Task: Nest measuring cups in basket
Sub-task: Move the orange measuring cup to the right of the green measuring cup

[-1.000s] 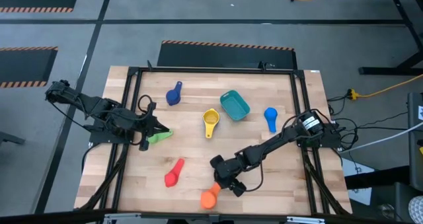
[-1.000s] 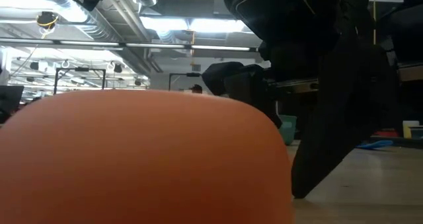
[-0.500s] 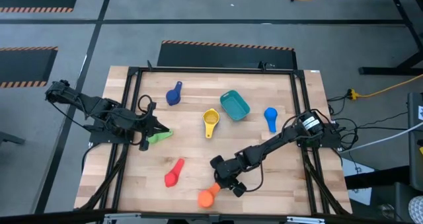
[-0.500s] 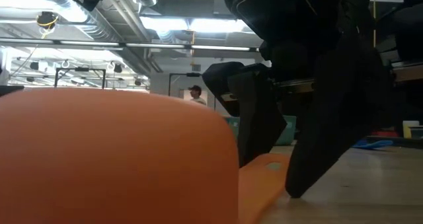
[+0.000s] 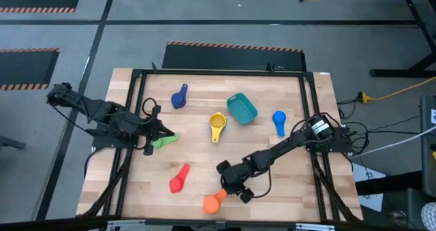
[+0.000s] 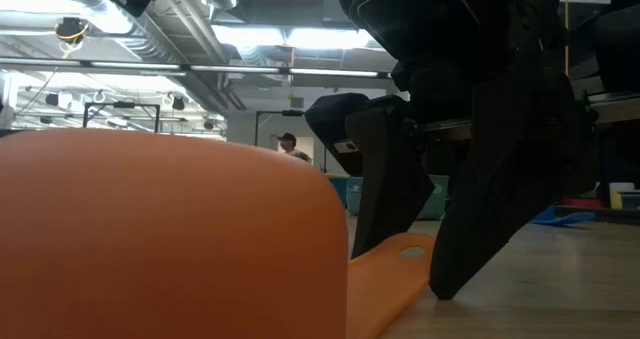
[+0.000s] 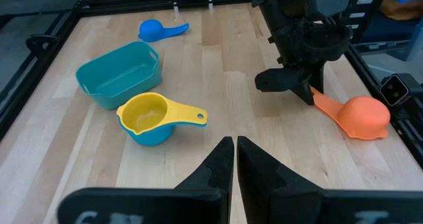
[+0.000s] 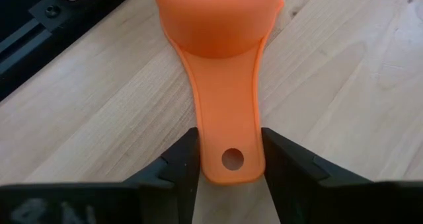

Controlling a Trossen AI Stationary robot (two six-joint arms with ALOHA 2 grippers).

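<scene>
Gripping: right tool [image 8: 228, 159] at the counter's near edge, fingers [image 8: 175, 161] part-open, flanking and apparently touching the flat handle of the orange cup [image 5: 213, 203]; a firm hold cannot be confirmed.
Axis: the handle runs straight out from between the fingers, bowl at the far end, mouth down on the counter [image 5: 286, 190].
Nearer arm: the right one, by far.
Left tool [image 7: 234, 159]: closed on nothing, near the left edge just beside the green cup [image 5: 162, 141].
Basket [image 5: 242, 108]: toward the far edge, yellow cup [image 5: 216, 124] just beside it.
</scene>
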